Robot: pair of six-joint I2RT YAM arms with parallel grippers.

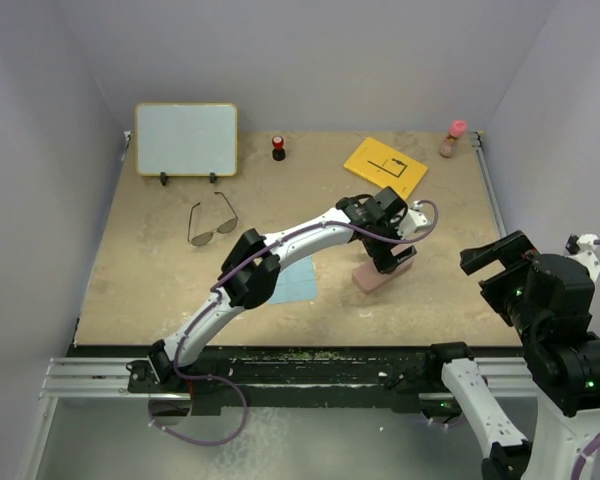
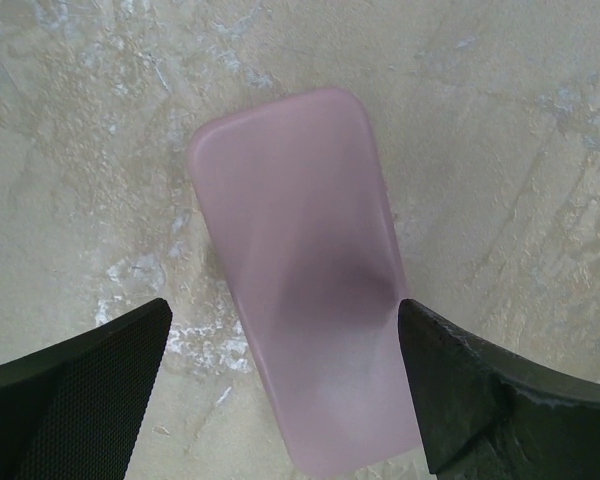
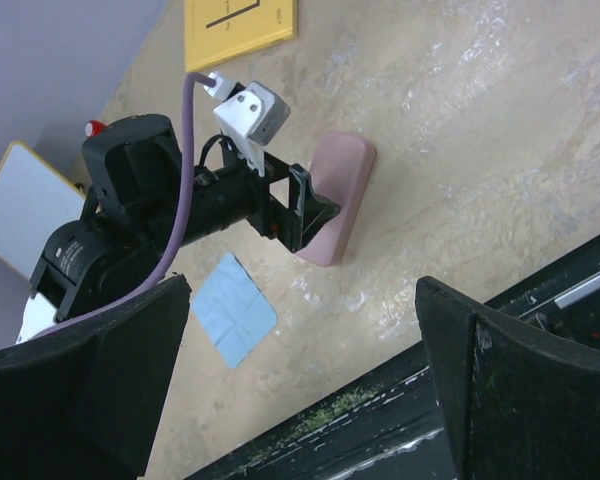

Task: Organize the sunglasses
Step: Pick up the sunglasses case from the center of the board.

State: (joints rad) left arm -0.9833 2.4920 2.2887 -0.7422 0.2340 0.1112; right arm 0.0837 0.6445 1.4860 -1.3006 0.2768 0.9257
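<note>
The sunglasses (image 1: 212, 222), thin black wire with tinted lenses, lie open on the tan table at the left, far from both grippers. A closed pink case (image 1: 378, 277) (image 2: 300, 260) (image 3: 340, 190) lies at centre right. My left gripper (image 1: 388, 258) (image 2: 283, 320) hangs open just over the case's near end. Its jaws straddle that end: the right finger (image 2: 480, 390) is at the case's edge and the left finger (image 2: 80, 390) stands apart from it. My right gripper (image 1: 495, 255) (image 3: 302, 290) is open and holds nothing, raised above the table's right front corner.
A light blue cloth (image 1: 295, 282) (image 3: 233, 308) lies flat under the left arm. Along the back stand a framed whiteboard (image 1: 185, 140), a small red-and-black object (image 1: 278, 148), a yellow card (image 1: 385, 165) and a pink-capped bottle (image 1: 453, 138). A black rail (image 1: 310, 365) edges the front.
</note>
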